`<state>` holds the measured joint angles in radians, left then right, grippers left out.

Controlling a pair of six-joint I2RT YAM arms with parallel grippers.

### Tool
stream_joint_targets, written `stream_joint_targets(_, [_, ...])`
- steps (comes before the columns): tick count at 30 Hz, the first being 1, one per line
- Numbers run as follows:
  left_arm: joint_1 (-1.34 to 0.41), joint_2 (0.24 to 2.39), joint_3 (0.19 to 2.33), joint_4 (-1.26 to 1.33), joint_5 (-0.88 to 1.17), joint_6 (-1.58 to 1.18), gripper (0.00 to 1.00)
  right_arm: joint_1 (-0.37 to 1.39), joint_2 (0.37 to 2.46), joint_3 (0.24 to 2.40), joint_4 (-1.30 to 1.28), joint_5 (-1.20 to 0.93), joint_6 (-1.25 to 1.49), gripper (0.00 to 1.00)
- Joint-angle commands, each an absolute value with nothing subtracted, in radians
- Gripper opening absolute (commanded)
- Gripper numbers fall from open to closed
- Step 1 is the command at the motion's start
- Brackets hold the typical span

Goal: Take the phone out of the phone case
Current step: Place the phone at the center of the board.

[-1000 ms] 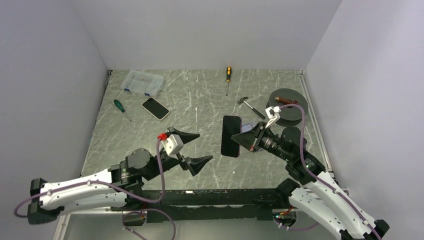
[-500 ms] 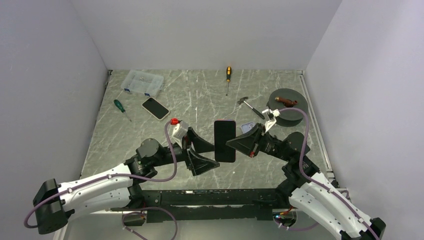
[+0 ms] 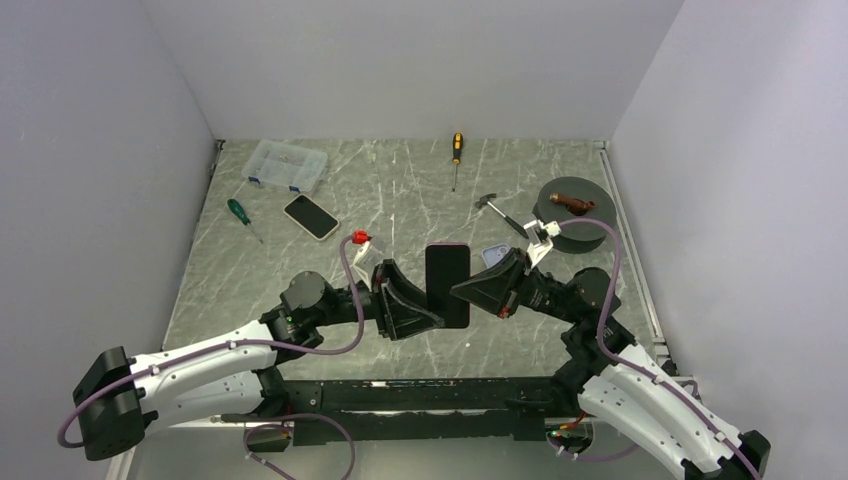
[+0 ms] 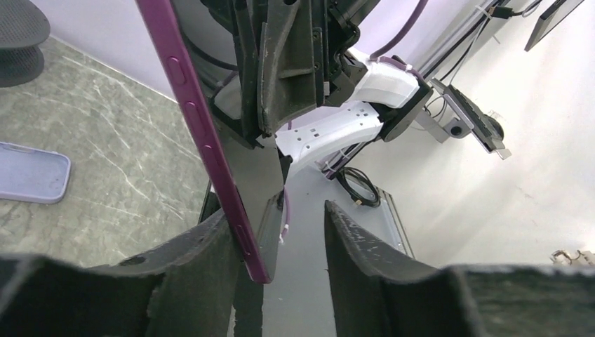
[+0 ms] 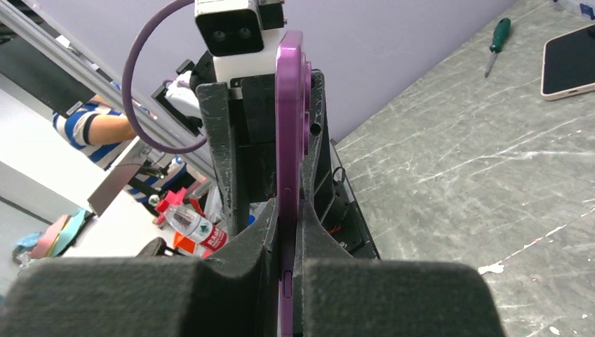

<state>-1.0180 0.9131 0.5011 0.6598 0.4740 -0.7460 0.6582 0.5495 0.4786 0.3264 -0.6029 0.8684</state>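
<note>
"Top external: what is pictured at centre?" (Desk)

"The phone point(image 3: 447, 285), bare in its purple frame point(image 4: 203, 140), is seen held upright in the air above the middle of the worktop point(image 3: 400, 190), dark face turned to the camera. It is pinched along one long edge by the right hand point(image 3: 462, 292), which is shown in the right wrist view pressed tight on the phone." (Field)

"And the left hand?" (Desk)

"The left hand point(image 4: 277, 214) is pictured straddling the opposite edge. It is parted: one side is laid against the purple rim, while the other is separated from the phone's dark face by a visible gap. Nothing is clamped by it yet." (Field)

"Which step is judged to be in hand?" (Desk)

"A two-handed hold is being set up, and the phone is already freed from its case. For the next move, the left grip would have to be closed on the bare phone, so that the right hand could let go. A squeeze across both faces would likely simply hold the phone." (Field)

"What else is recorded?" (Desk)

"A pale case point(image 3: 492, 256) is seen lying flat just beyond the right hand. A second phone point(image 3: 311, 216) is shown well apart, toward the far left." (Field)
</note>
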Motion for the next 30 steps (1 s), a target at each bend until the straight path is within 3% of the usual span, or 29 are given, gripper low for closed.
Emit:
stream_joint_targets(1, [-1.016,0.919,0.551,0.674,0.479,-0.746,0.46,0.670,0.535,0.486,0.401,-0.561,0.844,0.00])
stream_joint_targets(7, [-1.015,0.923,0.553,0.669,0.459,-0.746,0.27,0.673,0.526,0.494,0.342,-0.537,0.818,0.00])
stream_joint_targets(11, [-1.011,0.922,0.554,0.657,0.461,-0.747,0.00,0.673,0.513,0.512,0.272,-0.523,0.793,0.03])
stream_joint_targets(15, [-1.002,0.899,0.540,0.649,0.439,-0.753,0.00,0.673,0.501,0.552,0.122,-0.502,0.763,0.58])
stream_joint_targets(18, [-0.978,0.853,0.534,0.595,0.401,-0.747,0.00,0.673,0.500,0.605,-0.027,-0.444,0.726,0.84])
stream_joint_targets(25, [-0.788,0.704,0.596,0.185,0.283,-0.696,0.00,0.673,0.467,0.696,-0.404,-0.182,0.633,0.89])
stream_joint_targets(30, [-0.554,0.938,0.832,-0.213,0.394,-0.637,0.00,0.673,0.473,0.624,-0.492,-0.122,0.636,0.88])
